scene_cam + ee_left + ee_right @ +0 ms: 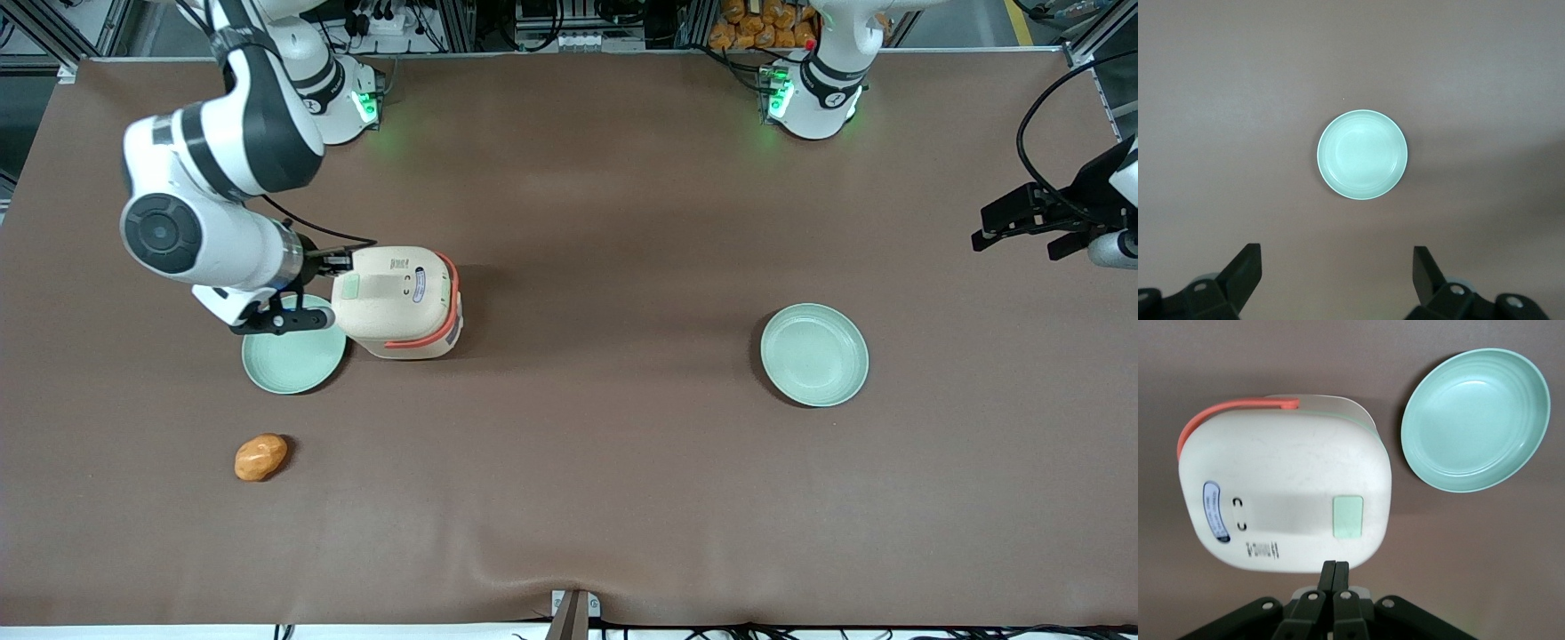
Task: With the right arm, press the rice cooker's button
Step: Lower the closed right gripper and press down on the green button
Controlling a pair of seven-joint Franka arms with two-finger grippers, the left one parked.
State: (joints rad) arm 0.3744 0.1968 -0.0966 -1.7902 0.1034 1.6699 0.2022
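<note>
The rice cooker (400, 302) is a smooth, matte cream rounded cube with a coral-orange band handle (451, 307) wrapped round one side and a thin pale green rim showing at its edge. It sits on the brown, slightly wrinkled cloth of the table (587, 462), toward the working arm's end. On its lid is a flat, pale green rounded-rectangle button (1347, 517), plus an oval blue-edged label (1215, 513) and a line of small dark print near the edge; none of that writing can be read.

The right arm (213, 169), glossy white with black bands and a round grey joint cap, reaches in toward the cooker's edge. Its gripper (1334, 577) has the two black fingers pinched together with no gap between them, holding nothing, their tips lined up with the cooker's edge close to the green button; whether they actually touch the shell or are held above it is hard to tell.

A round pale green plate (294, 353) with faint concentric ridges lies just beside the cooker, partly covered by the arm's wrist. A second matching plate (814, 354) lies well apart toward the parked arm's end. Nearer the front camera sits a small orange-brown lumpy object (260, 456) that looks like a bread roll.
</note>
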